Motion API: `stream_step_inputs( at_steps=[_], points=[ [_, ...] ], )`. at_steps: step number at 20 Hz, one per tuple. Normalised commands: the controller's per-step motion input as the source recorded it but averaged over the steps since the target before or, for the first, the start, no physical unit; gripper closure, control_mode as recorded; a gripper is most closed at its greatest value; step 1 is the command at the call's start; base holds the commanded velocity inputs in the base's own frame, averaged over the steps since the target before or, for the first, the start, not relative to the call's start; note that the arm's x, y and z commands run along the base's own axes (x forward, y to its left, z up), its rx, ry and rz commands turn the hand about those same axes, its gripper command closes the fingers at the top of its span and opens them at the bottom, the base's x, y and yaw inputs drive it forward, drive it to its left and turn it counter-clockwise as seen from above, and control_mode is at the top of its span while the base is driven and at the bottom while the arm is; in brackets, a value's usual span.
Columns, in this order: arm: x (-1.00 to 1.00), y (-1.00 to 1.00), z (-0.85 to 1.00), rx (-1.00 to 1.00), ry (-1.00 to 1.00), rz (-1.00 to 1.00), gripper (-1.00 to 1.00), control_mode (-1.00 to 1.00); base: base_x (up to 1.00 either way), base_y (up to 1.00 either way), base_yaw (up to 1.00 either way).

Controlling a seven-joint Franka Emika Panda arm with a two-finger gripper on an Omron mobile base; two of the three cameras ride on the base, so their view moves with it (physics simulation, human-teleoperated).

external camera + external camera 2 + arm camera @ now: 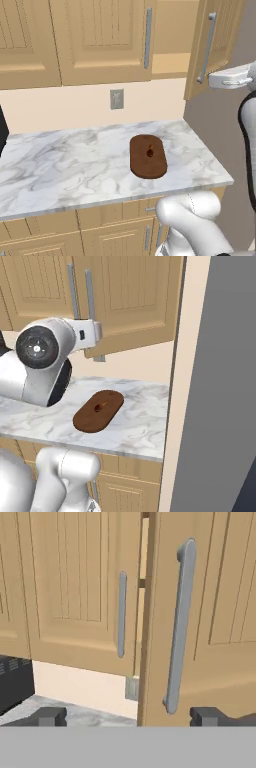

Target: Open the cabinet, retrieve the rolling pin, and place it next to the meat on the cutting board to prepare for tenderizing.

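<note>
Before me runs a white and grey marbled counter [75,165], its front edge pale. Under it stand tan low cabinets [115,235] with short grey handles. Behind the counter rises a cream wall [60,107], and on it sits a grey outlet plate [116,99]. A dark appliance [15,682] stands at the counter's far left. At the right a plain grey wall [225,381] closes the room.
</note>
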Motion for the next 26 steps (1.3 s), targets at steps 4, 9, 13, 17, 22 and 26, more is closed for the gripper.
stream_step_inputs(
  at_steps=[4,9,13,17,22,26],
  points=[
    [-0.61,0.47,0.01,-0.23,-0.07,-0.18,-1.00,-1.00,0.00,0.00,0.00],
    [-0.02,0.71,-0.02,-0.23,0.00,-0.23,-1.00,-1.00,0.00,0.00,0.00],
    [0.21,0.80,-0.11,-0.23,0.00,-0.16,-1.00,-1.00,0.00,0.00,0.00],
    [0.30,0.50,-0.24,-0.18,0.00,-0.13,-1.00,-1.00,0.00,0.00,0.00],
    [0.63,0.04,-0.28,-0.16,0.03,-0.16,-1.00,-1.00,0.00,0.00,0.00],
    [0.72,-0.04,-0.23,-0.15,0.04,-0.18,-1.00,-1.00,0.00,0.00,0.00]
  ],
)
